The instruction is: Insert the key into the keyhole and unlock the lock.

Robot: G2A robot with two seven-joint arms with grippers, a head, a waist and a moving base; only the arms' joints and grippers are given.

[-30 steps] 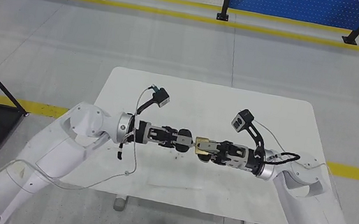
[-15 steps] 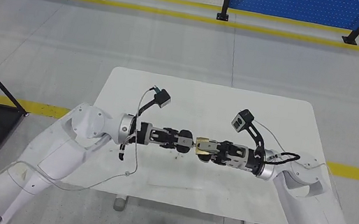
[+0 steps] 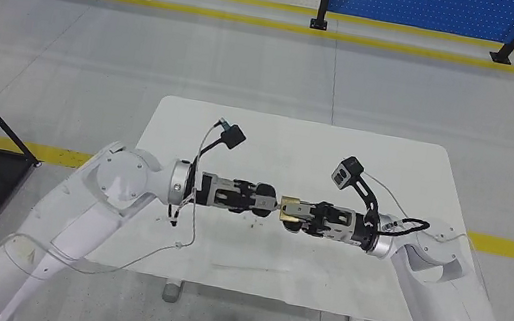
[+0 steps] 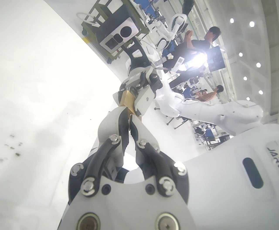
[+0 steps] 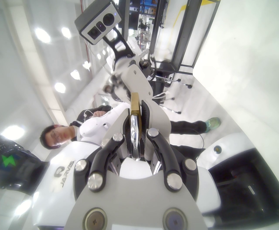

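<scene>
Evidently, the lock [image 5: 135, 98] was clamped in the right hand [image 5: 136, 109] above the table [image 3: 387, 171], keyhole end offered to the left hand [image 4: 128, 117], pinched shut, apparently on the key, for insertion.

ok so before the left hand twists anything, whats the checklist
1. Lock grip: right hand clamps the brass padlock with silver shackle: ok.
2. Key side: left hand shut, tips at the padlock's end: ok.
3. Key seated in keyhole: cannot tell, the fingertips hide it.
4. Alignment: both hands tip to tip in one line over the white table: ok.
5. Shackle latched in the body: cannot tell.
</scene>
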